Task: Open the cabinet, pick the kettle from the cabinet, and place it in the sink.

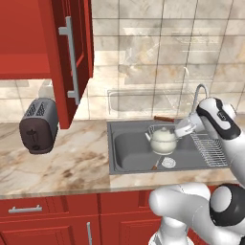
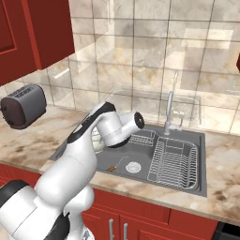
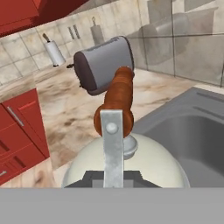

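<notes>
Gripper (image 1: 181, 128) clamped on the kettle (image 1: 162, 140) handle, hanging low over the sink (image 1: 129, 153) basin. Could tip or clang onto the drain if let go while tilted

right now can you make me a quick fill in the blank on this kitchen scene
1. The small round cream-white kettle hangs over the grey metal ____.
2. The gripper is shut on the kettle's ____.
3. The tall red cabinet has its door ____.
4. The boxy grey toaster stands on the marble ____.

Missing words: sink; handle; open; counter
</notes>
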